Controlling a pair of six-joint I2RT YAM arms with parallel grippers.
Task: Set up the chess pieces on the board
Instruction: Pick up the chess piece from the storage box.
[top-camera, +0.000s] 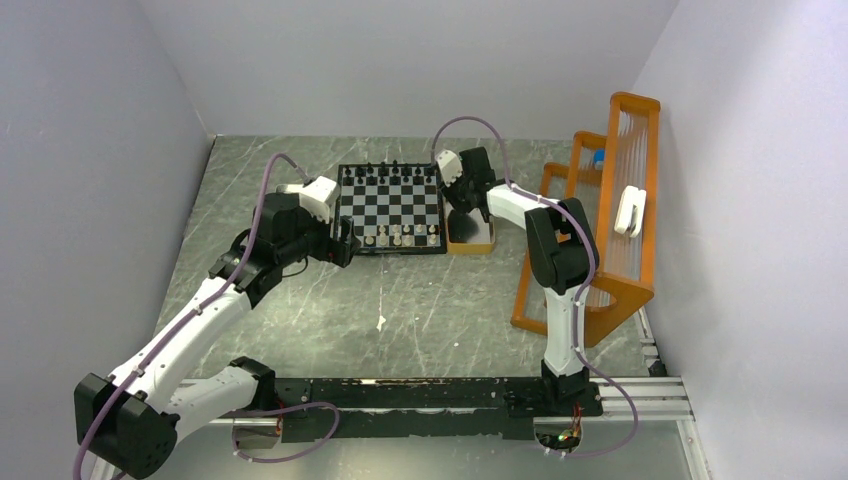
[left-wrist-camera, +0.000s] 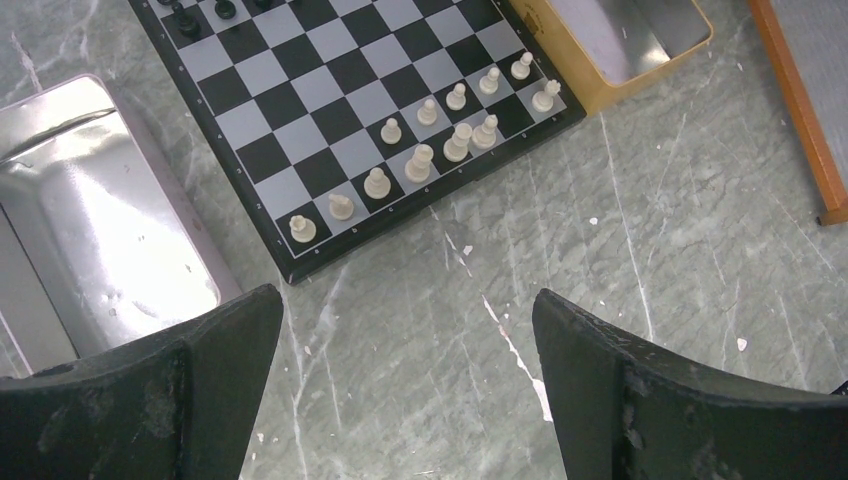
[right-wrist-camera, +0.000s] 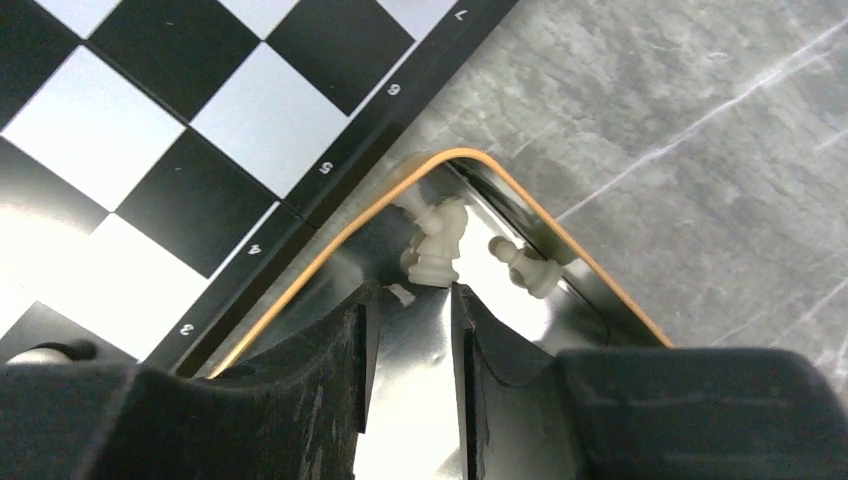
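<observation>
Hovering the right gripper, narrowly parted and empty, in the tray corner beside the board; judged the cream knight there light, hard, slick, tippy: best pinched across its body. Held the left gripper spread wide.

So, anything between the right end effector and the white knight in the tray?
Nothing visible. The knight sits just past the fingertips of the right end effector, in the corner of the tray. A pawn lies beside it, apart; the rim curves close behind.
</observation>
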